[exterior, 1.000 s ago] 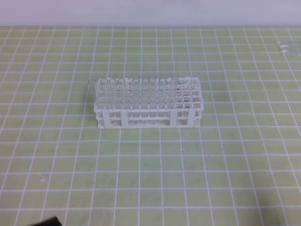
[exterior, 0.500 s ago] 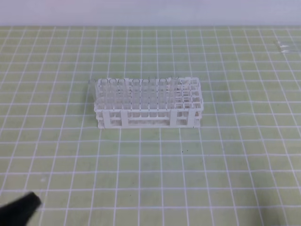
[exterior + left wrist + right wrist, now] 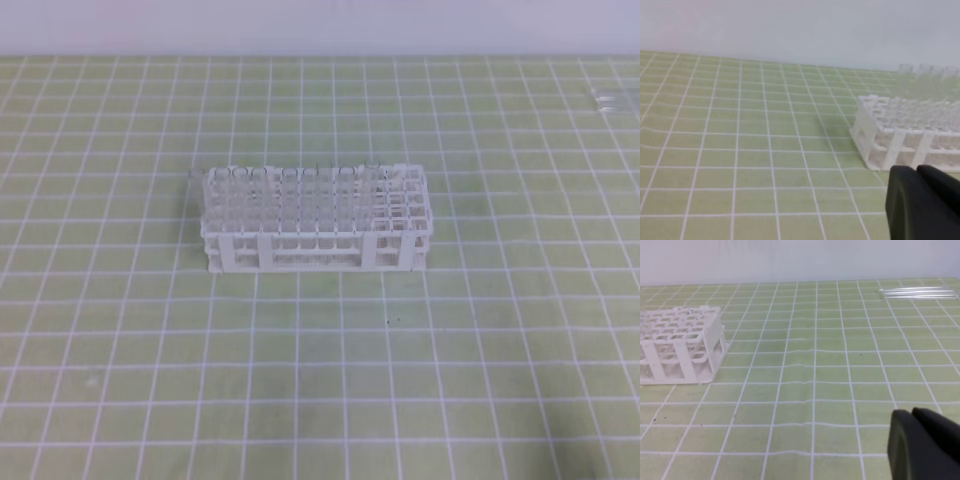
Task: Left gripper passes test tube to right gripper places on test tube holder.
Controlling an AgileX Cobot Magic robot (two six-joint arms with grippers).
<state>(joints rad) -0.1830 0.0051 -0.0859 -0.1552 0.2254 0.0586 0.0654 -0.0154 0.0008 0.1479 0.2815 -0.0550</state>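
The white test tube holder (image 3: 315,222) stands mid-mat, and several clear tubes fill its left and middle holes. It also shows at the right of the left wrist view (image 3: 900,137) and at the left of the right wrist view (image 3: 682,342). Loose clear test tubes (image 3: 918,292) lie flat on the mat at the far right, faint in the high view (image 3: 610,99). My left gripper (image 3: 916,172) is low and left of the holder, jaws together, holding nothing. My right gripper (image 3: 912,416) hovers over bare mat, jaws together and empty. Neither gripper shows in the high view.
A green mat with a white grid (image 3: 320,380) covers the table up to a pale wall at the back. Open mat lies between the holder and the loose tubes, and in front of the holder.
A black gripper tip rose into the bottom-left corner of the high view half a second ago and has since dropped out of it. The holder has not moved.
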